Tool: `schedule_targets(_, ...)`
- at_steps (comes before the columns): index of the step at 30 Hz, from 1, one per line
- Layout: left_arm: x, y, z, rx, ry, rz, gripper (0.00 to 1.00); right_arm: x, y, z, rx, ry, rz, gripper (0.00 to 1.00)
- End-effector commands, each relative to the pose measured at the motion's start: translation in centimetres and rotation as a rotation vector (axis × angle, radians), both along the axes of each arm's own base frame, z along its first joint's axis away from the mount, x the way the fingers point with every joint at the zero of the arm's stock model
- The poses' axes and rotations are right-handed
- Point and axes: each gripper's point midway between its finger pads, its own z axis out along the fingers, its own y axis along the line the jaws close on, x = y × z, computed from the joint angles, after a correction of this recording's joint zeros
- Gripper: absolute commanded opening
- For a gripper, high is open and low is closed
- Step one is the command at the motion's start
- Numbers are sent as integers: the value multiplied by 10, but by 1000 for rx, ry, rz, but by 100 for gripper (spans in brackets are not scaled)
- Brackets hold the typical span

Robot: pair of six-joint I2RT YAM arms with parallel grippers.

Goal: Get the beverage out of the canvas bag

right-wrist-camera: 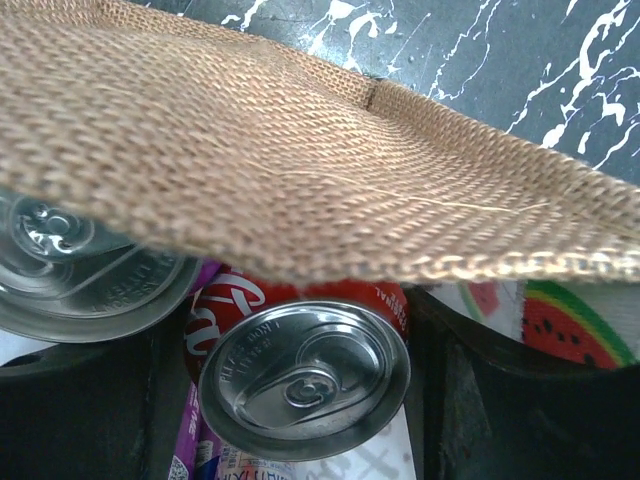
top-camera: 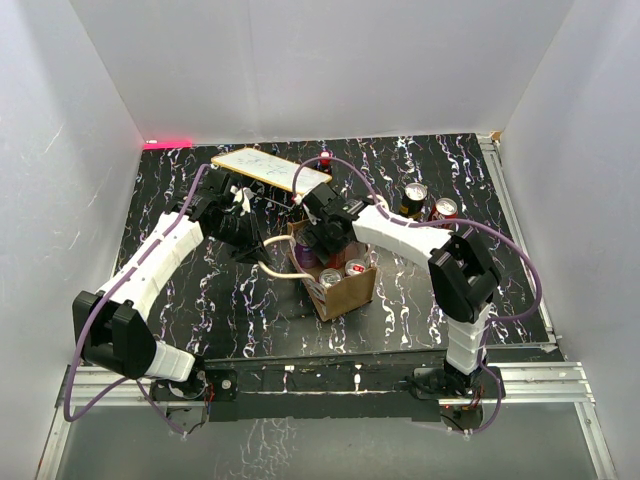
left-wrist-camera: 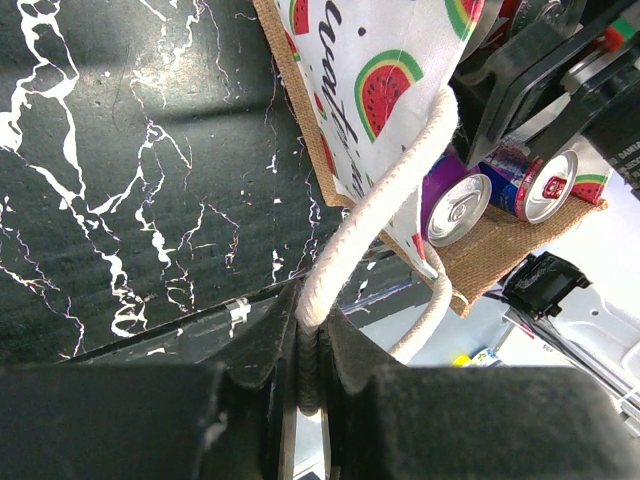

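Logging the task as unfinished: the red Coca-Cola can (right-wrist-camera: 300, 375) lies inside the canvas bag (top-camera: 350, 292). Left hand (left-wrist-camera: 310, 375) is clenched on the bag's rope handle (left-wrist-camera: 372, 212). Only the right wrist view shows the right hand (right-wrist-camera: 290, 425) straddling that can; we cannot tell whether it grips. Only the top view shows two cans (top-camera: 415, 197) on the desk (top-camera: 200, 300) right of the bag.

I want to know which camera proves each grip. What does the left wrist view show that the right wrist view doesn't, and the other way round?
Only the left wrist view: the left gripper shut on the cream rope handle, which loops up to the bag's printed outside.
Only the right wrist view: a red cola can seen lid-on, flanked by the right gripper fingers; whether they clamp it I cannot tell.
Both: the canvas bag with its woven brown wall and watermelon print, silver can tops, and the black marbled table.
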Motion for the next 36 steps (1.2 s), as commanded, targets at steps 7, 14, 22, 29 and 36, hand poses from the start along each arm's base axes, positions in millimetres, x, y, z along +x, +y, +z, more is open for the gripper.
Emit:
schedule_targets(7, -5, 1, 3, -5, 0, -5, 0, 10, 15, 54, 126, -81, 4, 50)
schedule_targets(14, -6, 3, 3, 3, -3, -1, 0, 6, 22, 117, 264, -150, -11, 29)
schedule_targets(22, -6, 3, 3, 4, -7, 5, 0, -7, 27, 175, 418, -164, -47, 10)
schedule_targets(29, -6, 3, 4, 3, -7, 5, 0, -12, 18, 239, 567, -224, -83, 8)
schedule_targets(36, -8, 4, 3, 4, -1, 1, 0, 3, -28, 308, 694, -341, -200, 8)
